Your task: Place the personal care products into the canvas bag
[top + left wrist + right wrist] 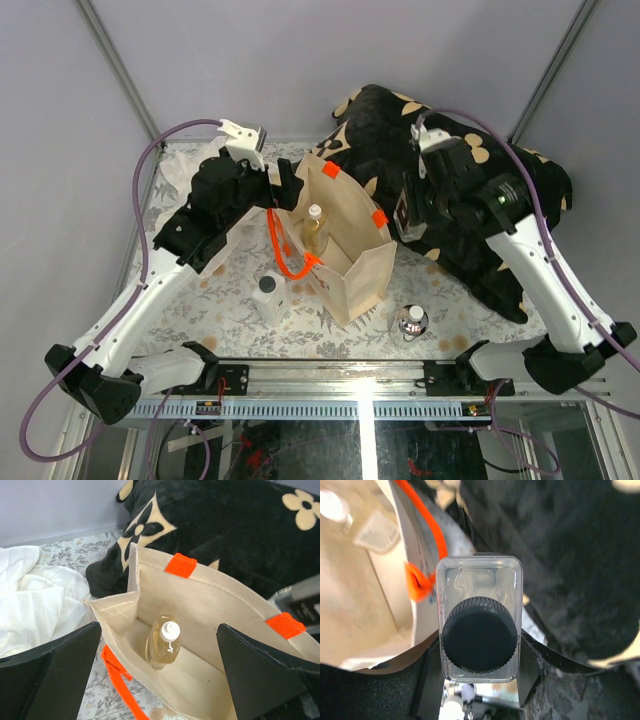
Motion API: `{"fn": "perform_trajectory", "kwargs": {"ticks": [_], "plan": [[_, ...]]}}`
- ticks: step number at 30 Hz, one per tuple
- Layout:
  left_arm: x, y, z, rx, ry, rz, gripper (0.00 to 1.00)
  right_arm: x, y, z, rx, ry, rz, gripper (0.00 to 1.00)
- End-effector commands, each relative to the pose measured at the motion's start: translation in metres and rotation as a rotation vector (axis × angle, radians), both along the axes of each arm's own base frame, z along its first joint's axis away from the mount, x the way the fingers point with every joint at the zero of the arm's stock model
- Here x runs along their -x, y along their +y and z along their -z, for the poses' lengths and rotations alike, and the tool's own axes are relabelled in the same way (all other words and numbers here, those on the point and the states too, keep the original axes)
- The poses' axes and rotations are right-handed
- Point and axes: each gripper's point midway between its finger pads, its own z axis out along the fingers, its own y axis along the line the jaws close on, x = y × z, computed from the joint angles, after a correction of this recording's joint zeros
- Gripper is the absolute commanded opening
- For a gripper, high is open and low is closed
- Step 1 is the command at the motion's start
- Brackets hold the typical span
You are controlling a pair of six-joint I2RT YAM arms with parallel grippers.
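Right gripper (479, 667) clamps the clear squared bottle with black cap (479, 635) just beside the beige canvas bag (365, 275); best clear its rim, centre, then release. Left gripper (159, 627) gapes wide over the opening.

Pretty clearly a robotics lab test cell: plain grey booth walls (300, 60), aluminium rail (330, 408) along the near edge with white robot arms (150, 295) bolted on, purple cables (143, 215) looping, floral cloth (230, 315) for a tabletop.
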Motion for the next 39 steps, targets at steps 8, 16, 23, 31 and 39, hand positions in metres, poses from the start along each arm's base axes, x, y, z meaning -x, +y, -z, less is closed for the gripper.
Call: {"fn": "perform_trajectory", "kwargs": {"ticks": [8, 16, 23, 31, 39], "plan": [[-0.001, 0.003, 0.011, -0.031, 0.005, -0.014, 1.0, -0.071, 0.042, -0.161, -0.072, -0.511, -0.176, 0.0], [-0.005, -0.001, 0.016, -0.04, 0.015, -0.005, 1.0, -0.045, 0.087, -0.198, -0.245, -0.631, -0.411, 0.0], [-0.01, -0.003, 0.018, -0.046, 0.02, -0.007, 1.0, -0.025, 0.108, -0.185, -0.343, -0.6, -0.489, 0.0], [-0.013, -0.006, 0.024, -0.051, 0.028, -0.002, 1.0, -0.028, 0.13, -0.105, -0.315, -0.416, -0.479, 0.0], [-0.013, -0.006, 0.016, -0.05, 0.01, 0.0, 1.0, -0.043, 0.142, -0.033, -0.255, -0.291, -0.449, 0.0]]}}
